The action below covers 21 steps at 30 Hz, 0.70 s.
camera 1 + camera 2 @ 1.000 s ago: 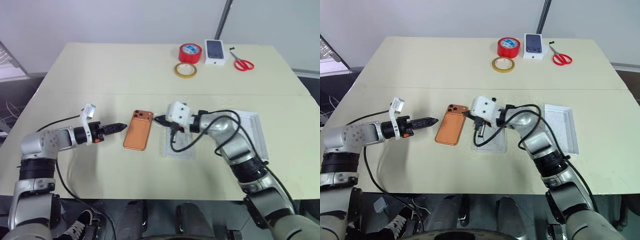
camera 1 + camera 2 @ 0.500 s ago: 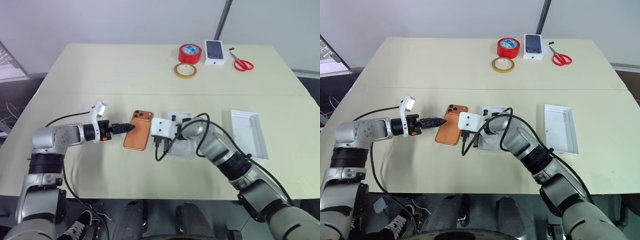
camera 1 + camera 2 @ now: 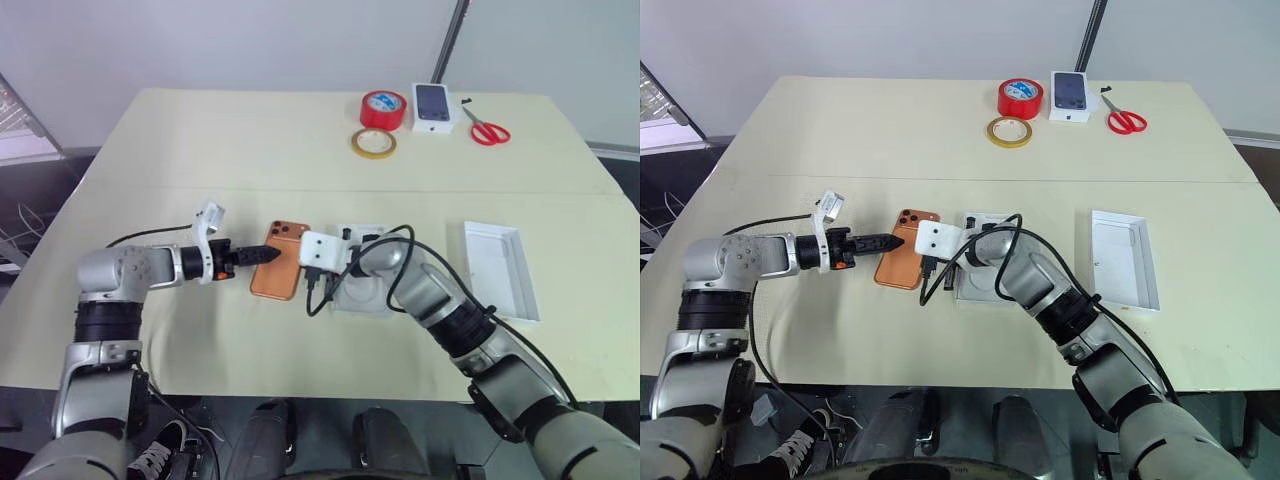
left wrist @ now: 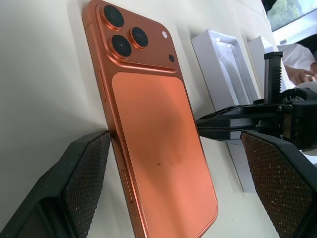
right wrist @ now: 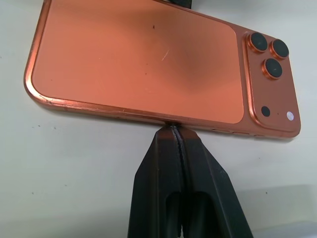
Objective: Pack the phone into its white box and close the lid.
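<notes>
- Left hand (image 3: pixel 262 256) has closed in from the robot's left since a second ago; its black fingers (image 4: pixel 84 183) now stand wide apart, one pad just beside the left long edge of the phone (image 3: pixel 278 261), the other above the phone's back.
- Right hand (image 5: pixel 174 130) is pressed shut, its fingertips meeting the right long edge of the phone; a second ago it sat higher, over the white box, and it has since dropped to the surface (image 3: pixel 200 150) and swung leftward.
- Phone lies flat, back up, camera cluster at its far end, between the two hands; it has kept much the same spot as before.
- White box (image 3: pixel 362 283) sits just right of the phone, partly covered by the right arm and its cable; more of it shows than a second ago.
- Lid (image 3: pixel 500 268) rests well to the right, open side up, unmoved.
- At the far edge of the surface: red tape roll (image 3: pixel 382 107), yellow tape ring (image 3: pixel 373 143), closed phone box (image 3: pixel 433 105), red scissors (image 3: pixel 486 128), all as before.
</notes>
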Each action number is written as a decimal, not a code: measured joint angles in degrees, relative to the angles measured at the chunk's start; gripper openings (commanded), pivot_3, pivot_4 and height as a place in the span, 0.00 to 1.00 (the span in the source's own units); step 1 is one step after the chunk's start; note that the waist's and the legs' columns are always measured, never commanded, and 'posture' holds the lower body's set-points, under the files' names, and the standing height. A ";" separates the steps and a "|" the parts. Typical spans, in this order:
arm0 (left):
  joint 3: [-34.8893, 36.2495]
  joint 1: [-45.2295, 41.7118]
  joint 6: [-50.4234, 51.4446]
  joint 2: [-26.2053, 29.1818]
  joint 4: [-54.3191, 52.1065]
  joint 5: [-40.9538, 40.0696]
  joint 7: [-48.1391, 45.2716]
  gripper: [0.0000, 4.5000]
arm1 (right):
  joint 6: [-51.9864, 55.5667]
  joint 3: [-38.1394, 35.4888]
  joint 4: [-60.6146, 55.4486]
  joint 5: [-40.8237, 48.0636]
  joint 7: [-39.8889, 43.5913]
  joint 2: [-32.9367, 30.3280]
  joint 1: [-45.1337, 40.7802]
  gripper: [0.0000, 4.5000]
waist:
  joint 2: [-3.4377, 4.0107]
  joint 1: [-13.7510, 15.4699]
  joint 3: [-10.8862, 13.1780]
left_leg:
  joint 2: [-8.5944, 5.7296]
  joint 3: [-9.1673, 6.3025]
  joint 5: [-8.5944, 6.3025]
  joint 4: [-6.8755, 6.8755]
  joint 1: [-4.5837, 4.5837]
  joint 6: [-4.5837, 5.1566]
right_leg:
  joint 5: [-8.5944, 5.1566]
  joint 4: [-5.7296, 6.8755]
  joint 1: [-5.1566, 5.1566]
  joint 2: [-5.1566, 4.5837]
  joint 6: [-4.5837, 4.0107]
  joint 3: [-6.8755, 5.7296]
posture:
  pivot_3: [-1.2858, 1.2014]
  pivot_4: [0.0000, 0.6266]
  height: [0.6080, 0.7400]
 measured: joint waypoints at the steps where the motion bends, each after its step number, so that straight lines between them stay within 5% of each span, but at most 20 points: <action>1: 0.00 -0.06 0.09 -0.05 -0.02 0.01 0.12 0.97 | -0.02 -0.10 0.00 -0.02 0.00 -0.02 0.06 0.01 | 0.00 -0.01 0.00 | 0.00 0.00 0.00 0.00 0.00 0.00 | 0.00 0.00 0.00 0.00 0.00 0.00 | 0.52 0.24 0.91; 15: 0.17 -2.19 3.80 -1.88 -1.76 1.20 4.43 0.97 | -0.16 -1.11 0.03 -0.85 0.07 0.02 0.44 0.01 | 0.00 0.05 0.00 | -0.02 -0.03 -0.01 0.00 -0.01 -0.02 | 0.00 -0.01 0.00 -0.01 0.00 -0.02 | 0.52 0.24 0.91; 21: -2.31 -4.38 5.46 -7.05 -2.31 1.06 5.49 0.97 | -0.77 -1.12 0.78 -1.18 -0.69 1.24 0.43 0.01 | -0.02 -0.35 0.01 | -0.04 -0.02 0.01 -0.04 -0.12 -0.03 | 0.00 0.02 0.02 0.01 0.01 0.02 | 0.52 0.24 0.91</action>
